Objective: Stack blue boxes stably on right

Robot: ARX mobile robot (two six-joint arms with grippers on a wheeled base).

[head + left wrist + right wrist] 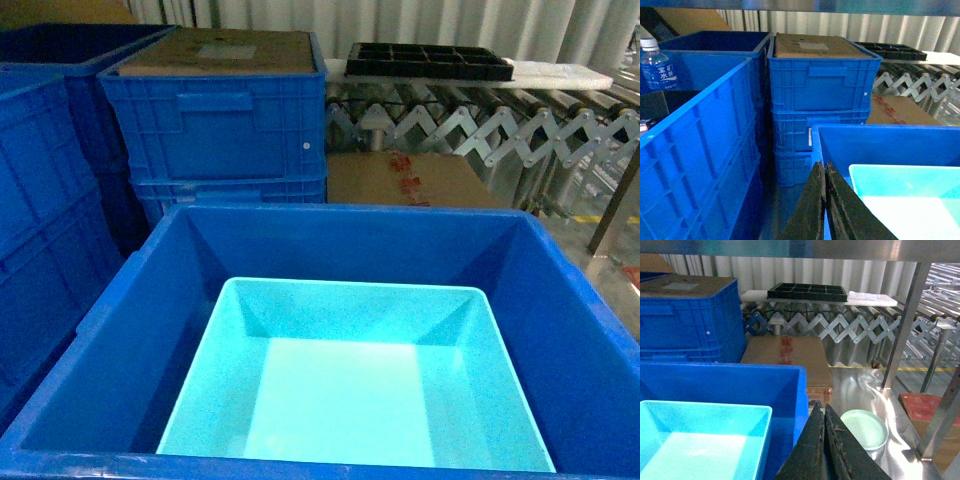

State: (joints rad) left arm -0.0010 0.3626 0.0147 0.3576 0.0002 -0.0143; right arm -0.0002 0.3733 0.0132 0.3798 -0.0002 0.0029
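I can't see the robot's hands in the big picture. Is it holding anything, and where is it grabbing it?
Nothing is held. The left gripper and the right gripper both have their jaws pressed shut on nothing, and the turquoise tub sits untouched inside the big blue crate.

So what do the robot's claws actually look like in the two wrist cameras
Both look alike. The left claw shows two long, flat fingers in black or very dark brown, tapering to narrow tips, with a matte, slightly rough surface. The right claw has the same dark wedge-shaped fingers, scuffed and speckled. No cables, labels or markings are visible, and the arms are out of view.
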